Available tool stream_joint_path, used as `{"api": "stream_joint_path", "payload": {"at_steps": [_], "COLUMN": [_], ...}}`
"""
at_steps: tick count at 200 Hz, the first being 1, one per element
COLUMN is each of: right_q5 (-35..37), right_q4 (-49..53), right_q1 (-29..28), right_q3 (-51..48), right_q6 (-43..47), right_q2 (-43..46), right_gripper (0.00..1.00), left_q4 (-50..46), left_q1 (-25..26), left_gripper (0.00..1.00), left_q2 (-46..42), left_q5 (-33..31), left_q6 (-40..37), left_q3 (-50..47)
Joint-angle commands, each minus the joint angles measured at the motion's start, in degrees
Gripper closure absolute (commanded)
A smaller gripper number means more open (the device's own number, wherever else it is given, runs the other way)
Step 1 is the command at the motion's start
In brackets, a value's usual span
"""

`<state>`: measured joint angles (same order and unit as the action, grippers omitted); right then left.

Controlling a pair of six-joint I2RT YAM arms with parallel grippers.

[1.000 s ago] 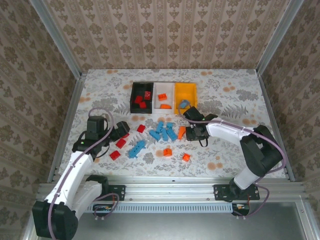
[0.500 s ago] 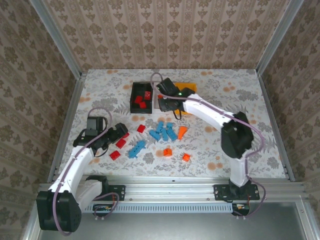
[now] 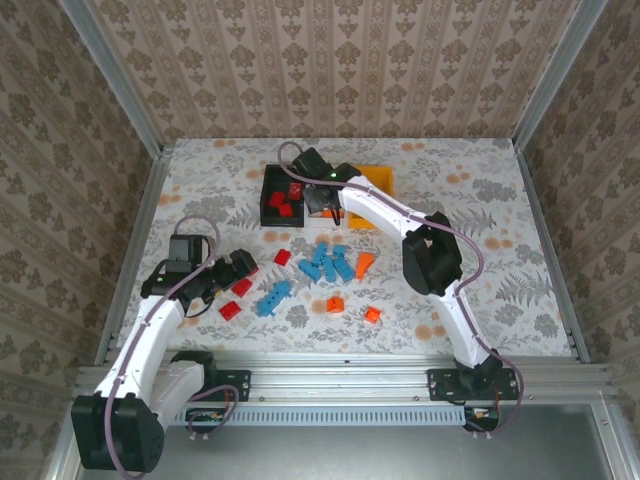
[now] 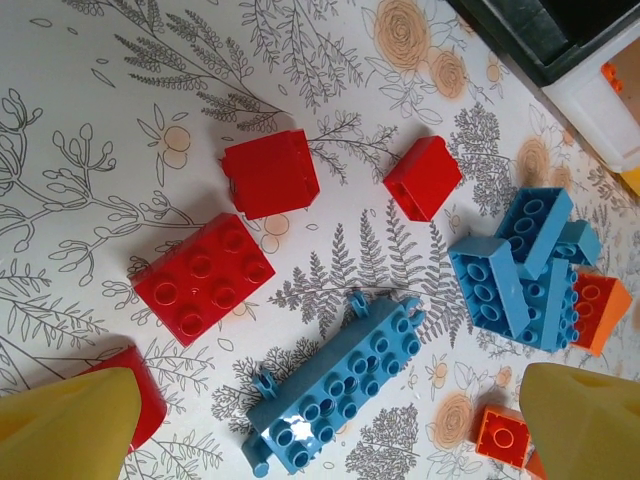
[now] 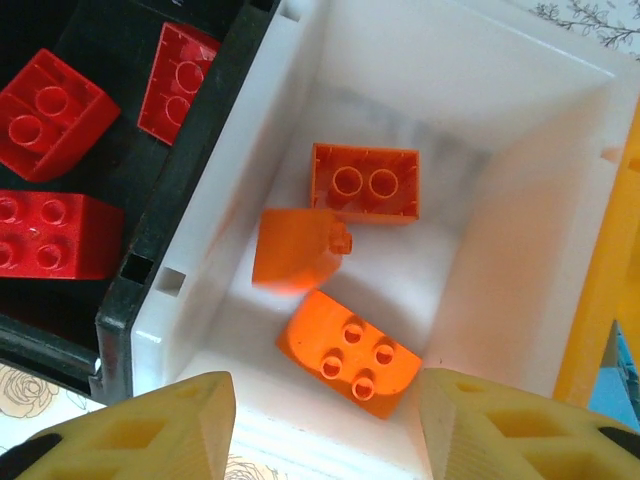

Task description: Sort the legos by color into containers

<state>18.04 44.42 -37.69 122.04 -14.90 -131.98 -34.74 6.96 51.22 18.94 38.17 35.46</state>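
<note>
Right gripper is partly open, empty, above the white bin; a low retreat could snag the bin wall beside its fingers. Left gripper is wide open, empty.

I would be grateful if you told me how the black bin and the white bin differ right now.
Colour: the black bin has dark walls, the white bin pale ones.
Contents: the black bin holds three red bricks, the white bin three orange bricks.
Place: seen from above, the black bin stands left of the white bin.
Shared: both are open-top rectangular bins, standing wall to wall.
</note>
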Motion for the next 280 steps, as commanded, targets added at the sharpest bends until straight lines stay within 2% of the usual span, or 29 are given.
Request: {"api": "stream_joint_path", "payload": {"at_steps": [1,23,49,70,91,128,183,280], "right_q5": [0.76,0.38,-6.23,-10.17,-11.76,-10.05,-9.66,-13.39], "right_q4": [1.78,-2.79,-6.44,-7.89,-8.95,-9.7,-9.76,-11.08], "right_q1": [-1.52,-4.04,-6.24,-8.03,-9.16,-9.74,-9.97,-9.17], "right_q3": [-0.44,-13.28,-29.87,-39.27,-44.55,-45.73,-44.19,-43.95], "right_q6": [0.49,-1.77,-7.42,-10.43,-12.51,-12.54,-11.81,-13.85], "right_q2": [7.27,16.01,24.39,27.93,28.32,23.91,20.69,20.71], "right_gripper": [0.46,0.47,0.5,0.51,0.5,0.56,0.57,0.57], "left_q4": [-2.12,-1.8,-0.45,2.3,5.29,5.38,1.42,2.27], "left_q1": [-0.8,-1.34,-1.78,-1.78,-1.82,-1.78,-1.95,-2.53], "left_gripper": [0.0,0.0,0.0,0.0,0.0,0.0,0.0,0.0], "left_q2": [-0.94,-2.41,-4.91,-6.77,-7.3,-4.74,-4.82,-3.7], "left_q5": [0.67,-0.04,1.45,4.5,5.18,5.54,4.69,5.28], "left_q6": [-1.31,-0.28,2.12,5.02,6.99,6.09,2.42,1.81], "left_q3": [2.06,0.71,-3.14,-6.37,-8.64,-7.4,-5.05,-4.47]}}
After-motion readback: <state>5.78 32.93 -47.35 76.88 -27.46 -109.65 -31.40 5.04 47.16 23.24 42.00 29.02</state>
